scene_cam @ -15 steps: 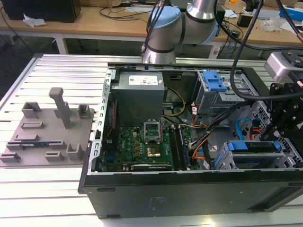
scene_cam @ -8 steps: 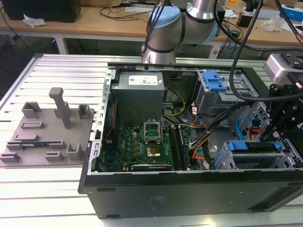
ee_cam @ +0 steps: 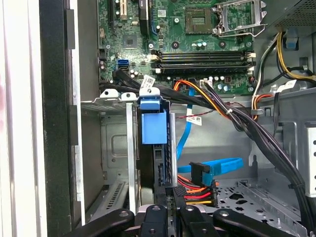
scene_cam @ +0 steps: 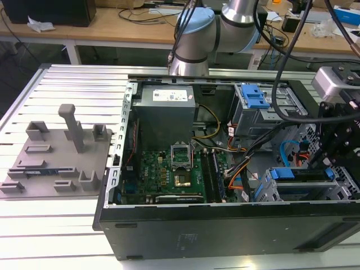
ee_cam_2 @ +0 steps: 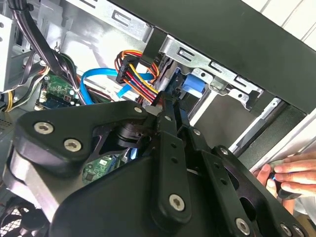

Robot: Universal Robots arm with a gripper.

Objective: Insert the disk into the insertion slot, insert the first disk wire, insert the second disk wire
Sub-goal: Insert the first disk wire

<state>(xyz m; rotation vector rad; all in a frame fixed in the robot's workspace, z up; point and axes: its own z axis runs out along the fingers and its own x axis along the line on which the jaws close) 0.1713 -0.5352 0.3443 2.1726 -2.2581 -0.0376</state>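
Note:
The disk lies in the low grey insertion slot at the exterior view's right, inside the open computer case. Its blue carrier shows edge-on in both wire-side views. My gripper hangs over the rear of the disk. Its thin black fingers are closed together on the black plug of a red, yellow and orange disk wire. That plug sits right by the disk's edge. A second disk wire, flat and blue, hangs loose just beside it with its black plug free.
A taller cage with a blue latch stands behind the slot. The grey power supply and green motherboard lie further to the left. Black cable bundles cross above the slot. A person's hand rests outside the case wall.

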